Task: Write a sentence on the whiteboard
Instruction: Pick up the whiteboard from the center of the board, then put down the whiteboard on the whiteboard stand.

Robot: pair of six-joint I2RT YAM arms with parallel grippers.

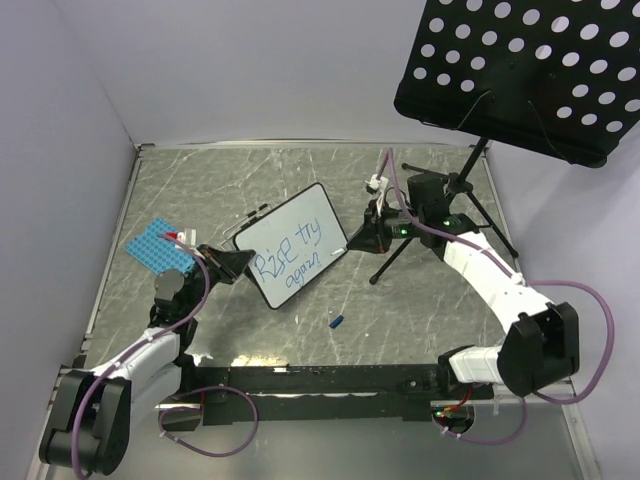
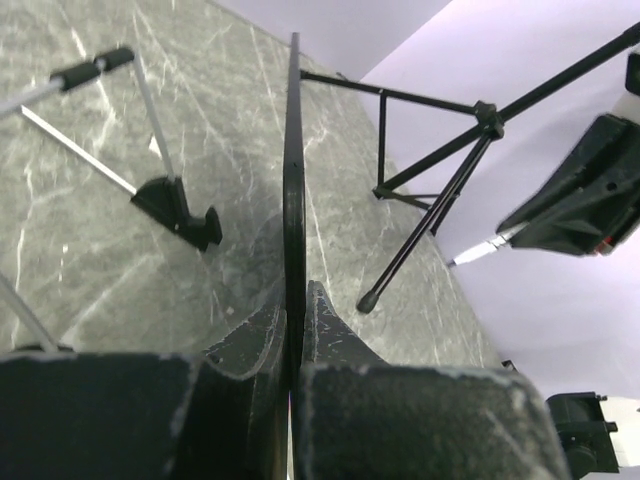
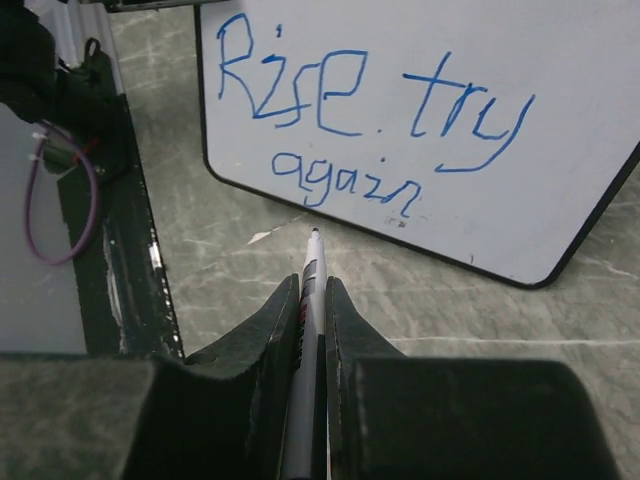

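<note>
Two lines of blue handwriting, the sentence "Rise try" over "again", fill the whiteboard, which sits turned at an angle in the middle of the grey marbled table, between the two arms. The left gripper has its jaws clamped on the board's black frame at the left short edge; its wrist view shows the frame edge-on between the fingertips. The right gripper is closed tight on a marker, whose tip points at the board's lower edge just below "again" and stands off the white surface. A blue studded plate lies by the left arm, a small blue cap-like piece rests near the board's near corner, and a black perforated music-stand tray hangs over the far right.
</note>
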